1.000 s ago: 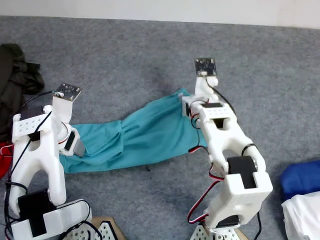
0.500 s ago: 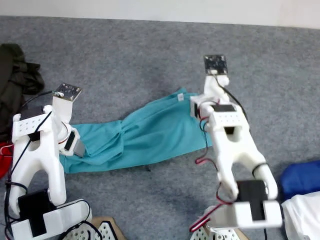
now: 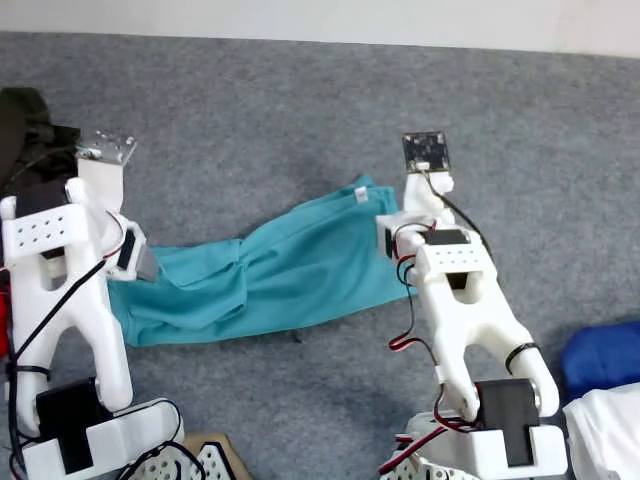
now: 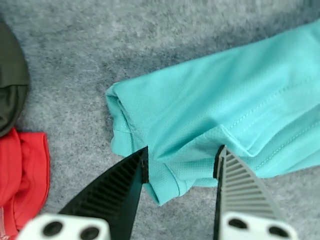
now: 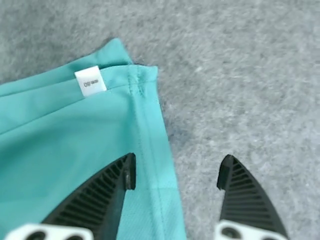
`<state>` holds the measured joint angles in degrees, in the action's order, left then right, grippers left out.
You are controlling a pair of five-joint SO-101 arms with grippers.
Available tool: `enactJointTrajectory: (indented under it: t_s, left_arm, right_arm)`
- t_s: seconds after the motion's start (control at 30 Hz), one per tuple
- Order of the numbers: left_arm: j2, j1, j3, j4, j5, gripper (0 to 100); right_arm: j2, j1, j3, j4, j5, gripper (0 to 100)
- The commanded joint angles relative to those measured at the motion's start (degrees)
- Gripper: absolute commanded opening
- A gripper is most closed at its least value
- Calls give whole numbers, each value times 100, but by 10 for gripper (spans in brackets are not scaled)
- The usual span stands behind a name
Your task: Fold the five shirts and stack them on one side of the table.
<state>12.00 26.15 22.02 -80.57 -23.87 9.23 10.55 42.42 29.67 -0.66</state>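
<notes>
A teal shirt (image 3: 270, 275) is seen stretched lengthwise across the grey surface (image 3: 250, 110), rumpled through its middle and lying between the two arms. The left claw (image 4: 182, 152) is held released over the bunched, layered end of the shirt, with both fingers above cloth. The right claw (image 5: 179, 159) is likewise spread wide at the opposite end, near the white label (image 5: 90, 81), with one finger over the stitched hem and the other over bare surface. Whether either claw touches the cloth cannot be told. The shirt is judged to be folded lengthwise, but not yet end to end. A dark garment (image 3: 30, 140) and a red garment (image 4: 22, 175) are heaped near the left end, apart from the shirt. A blue garment (image 3: 600, 355) and a white garment (image 3: 605, 430) are piled well apart on the right.

Several failures can be expected from here. If the right claw is closed as it stands, only the thin hem may be pinched, and the edge may slip free when lifted. The finger over bare surface may also be dragged along the fuzzy covering. At the left end, only the top layer of the bunch may be caught, so the lower layers would be left behind and the fold spoiled. If the ends are raised unevenly, the cloth may be twisted instead of laid flat.
</notes>
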Motion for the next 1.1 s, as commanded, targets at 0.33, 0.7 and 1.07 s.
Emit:
enactJointTrajectory:
  t_s: [0.33,0.7,1.07]
  left_arm:
    - [171,127,338,-79,123,232]
    - [180,75,593,-914,114,162]
    - [189,110,567,-633,114,284]
  right_arm:
    - [-22,312,-84,207,97,267]
    - [-22,312,-31,13,105,267]
    - [-22,312,-31,13,97,267]
